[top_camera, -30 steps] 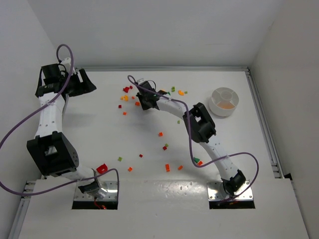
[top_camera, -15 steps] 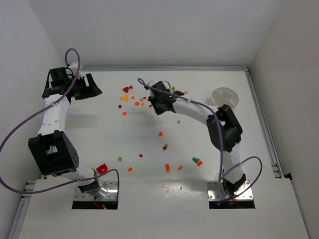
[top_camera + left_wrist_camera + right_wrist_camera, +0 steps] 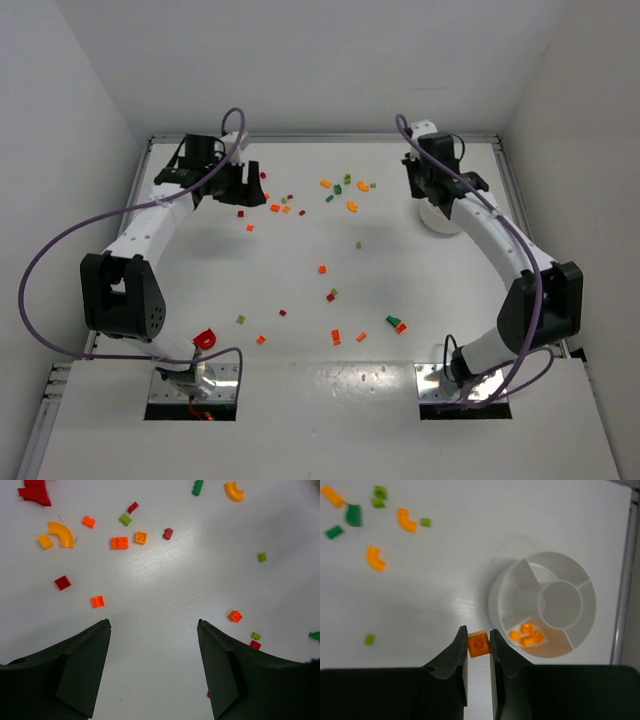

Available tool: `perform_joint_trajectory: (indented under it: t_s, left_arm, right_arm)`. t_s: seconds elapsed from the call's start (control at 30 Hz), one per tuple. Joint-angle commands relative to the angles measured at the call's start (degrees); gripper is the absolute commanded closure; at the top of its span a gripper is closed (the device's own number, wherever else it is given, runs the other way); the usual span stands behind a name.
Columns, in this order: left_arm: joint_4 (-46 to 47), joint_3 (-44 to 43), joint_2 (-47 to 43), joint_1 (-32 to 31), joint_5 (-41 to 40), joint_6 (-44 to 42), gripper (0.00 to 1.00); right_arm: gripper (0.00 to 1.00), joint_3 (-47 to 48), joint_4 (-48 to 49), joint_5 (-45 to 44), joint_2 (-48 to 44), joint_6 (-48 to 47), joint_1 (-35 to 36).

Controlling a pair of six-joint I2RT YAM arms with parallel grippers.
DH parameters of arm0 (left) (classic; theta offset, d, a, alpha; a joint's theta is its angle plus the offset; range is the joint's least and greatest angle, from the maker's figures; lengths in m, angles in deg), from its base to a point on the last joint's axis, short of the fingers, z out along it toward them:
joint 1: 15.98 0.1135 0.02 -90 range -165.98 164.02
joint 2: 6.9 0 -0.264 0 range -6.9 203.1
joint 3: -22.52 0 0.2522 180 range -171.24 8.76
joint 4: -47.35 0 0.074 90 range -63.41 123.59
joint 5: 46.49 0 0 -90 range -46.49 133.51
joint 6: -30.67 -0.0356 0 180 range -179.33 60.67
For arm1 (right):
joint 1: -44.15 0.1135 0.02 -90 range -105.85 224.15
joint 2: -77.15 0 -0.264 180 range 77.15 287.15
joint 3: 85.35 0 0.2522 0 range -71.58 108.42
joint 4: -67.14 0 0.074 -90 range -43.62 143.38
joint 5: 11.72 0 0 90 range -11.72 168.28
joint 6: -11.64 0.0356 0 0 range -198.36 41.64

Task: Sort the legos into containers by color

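Note:
Small red, orange, yellow and green legos (image 3: 322, 268) lie scattered over the white table, thickest along the far middle (image 3: 326, 183). The white round dish (image 3: 445, 222) stands at the far right, partly under my right arm. My right gripper (image 3: 478, 636) (image 3: 428, 188) is shut on a small orange lego (image 3: 479, 644) just left of the dish's wall (image 3: 496, 597). Several orange legos (image 3: 527, 632) lie in its near compartment; the other containers look bare. My left gripper (image 3: 152, 625) (image 3: 240, 185) hangs open above bare table, with orange (image 3: 119, 542) and red (image 3: 62, 582) legos beyond its fingertips.
A red curved piece (image 3: 205, 338) lies by the left arm's base. Walls close in the table at the back and both sides, and a metal rail (image 3: 522, 225) runs along the right edge. Purple cables (image 3: 60, 250) loop off both arms.
My right arm has swung from the far-middle cluster over to the dish on the right. The left arm has moved from the far left corner toward the middle, still open.

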State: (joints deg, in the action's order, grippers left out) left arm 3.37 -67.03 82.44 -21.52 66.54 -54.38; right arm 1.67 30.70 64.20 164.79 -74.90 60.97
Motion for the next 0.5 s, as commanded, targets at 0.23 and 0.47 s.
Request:
perform_joint_trajectory:
  t_s: [0.23, 0.47]
  left_arm:
    - [0.51, -3.75, 1.89, -3.16, -3.95, -1.0, 0.24]
    - [0.51, -3.22, 1.89, -3.16, -4.57, -1.52, 0.24]
  right_arm:
    - [1.0, -3.82, -1.58, 3.28, -3.08, -3.38, -13.65]
    - [1.0, -5.57, -2.81, 7.75, -1.07, -3.38, -16.99]
